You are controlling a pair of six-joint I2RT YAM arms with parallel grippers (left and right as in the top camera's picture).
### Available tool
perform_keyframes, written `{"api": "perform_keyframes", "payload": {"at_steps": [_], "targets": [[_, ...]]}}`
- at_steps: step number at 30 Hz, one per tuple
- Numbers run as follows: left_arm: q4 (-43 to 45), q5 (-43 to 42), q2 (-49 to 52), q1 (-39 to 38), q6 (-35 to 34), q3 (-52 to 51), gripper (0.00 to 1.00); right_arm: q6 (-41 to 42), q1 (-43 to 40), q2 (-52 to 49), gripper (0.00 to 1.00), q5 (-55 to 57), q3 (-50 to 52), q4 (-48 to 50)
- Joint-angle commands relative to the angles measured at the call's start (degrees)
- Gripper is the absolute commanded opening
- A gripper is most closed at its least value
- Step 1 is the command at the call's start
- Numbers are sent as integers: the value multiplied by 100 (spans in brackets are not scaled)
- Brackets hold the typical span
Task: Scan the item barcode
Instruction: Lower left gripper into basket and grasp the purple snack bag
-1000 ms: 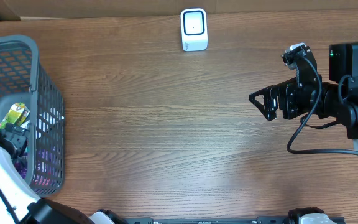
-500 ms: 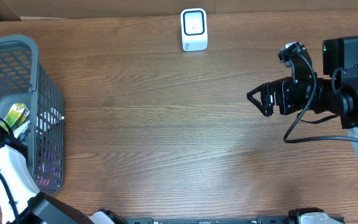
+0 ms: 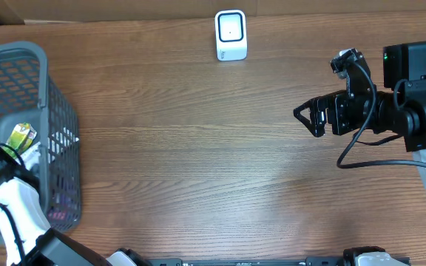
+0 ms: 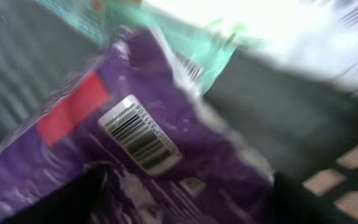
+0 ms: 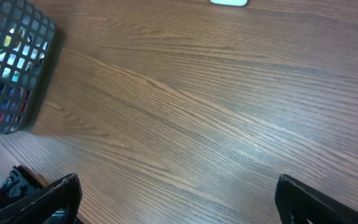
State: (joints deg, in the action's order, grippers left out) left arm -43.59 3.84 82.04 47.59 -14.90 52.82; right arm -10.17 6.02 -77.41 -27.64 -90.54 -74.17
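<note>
Two grippers in view, only one busy. Left gripper (image 4: pixel 188 180) down inside the grey mesh basket (image 3: pixel 28 59), lower in it than a second ago, with fingers (image 4: pixel 67 199) spread either side of a purple packet (image 4: pixel 191 124) and narrowing. No clamp visible yet; too blurred to tell contact. Printed barcode (image 4: pixel 138 134) face-up on that packet, inside the basket, beside a pale green wrapper (image 4: pixel 188 43). Also in the basket, near its table-side wall: a yellow-green pouch (image 3: pixel 19 136). Basket itself nudged slightly and skewed since the earlier view, likely pushed by the white left arm (image 3: pixel 13 207). Right gripper (image 3: pixel 309 118) well away from the basket, over the far side of the table (image 3: pixel 183 148), spread wide, holding nothing, drawn slightly closer to the basket than before and now steady. White scanner (image 3: pixel 231 35) upright at the back edge, far from the basket. Judged meaning: packet being settled down into the basket, to stay there rather than be lifted out toward the scanner window.
</note>
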Motion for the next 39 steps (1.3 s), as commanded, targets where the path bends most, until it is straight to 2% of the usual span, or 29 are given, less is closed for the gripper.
{"api": "perform_keyframes", "payload": {"at_steps": [1, 7, 8, 9, 11, 12, 13, 20, 31, 32, 35, 39], "targets": [[-35, -87, 111, -107, 197, -389, 66, -39, -20, 33, 100, 2, -136, 33], [173, -92, 111, -107, -354, -426, 61, -37, -17, 33, 100, -101, -136, 28], [205, -92, 111, -107, -459, -426, 54, -37, -17, 33, 100, -101, -136, 26], [243, -92, 111, -107, -511, -426, 40, -37, -17, 33, 100, -98, -136, 26], [343, -92, 111, -107, -509, -424, 18, -37, -17, 33, 100, -98, -136, 26], [369, -90, 111, -107, -507, -415, 8, -37, -20, 33, 100, -101, -136, 28], [378, -90, 111, -107, -505, -391, 4, -37, -20, 33, 100, -101, -136, 31], [-66, -94, 109, -114, -503, 391, 4, -37, -20, 33, 100, -98, -136, 37], [-1928, -411, 103, -114, -348, 3512, 4, -37, -17, 33, 100, -98, -136, 39], [-2059, -409, 105, -114, -348, 3689, 8, -37, -17, 33, 100, -98, -136, 44], [-2214, -352, 105, -111, -345, 3803, 47, -37, -20, 33, 100, -98, -136, 55], [-2291, -179, 175, -72, -348, 3534, 84, -37, -20, 33, 100, -98, -136, 52]]}}
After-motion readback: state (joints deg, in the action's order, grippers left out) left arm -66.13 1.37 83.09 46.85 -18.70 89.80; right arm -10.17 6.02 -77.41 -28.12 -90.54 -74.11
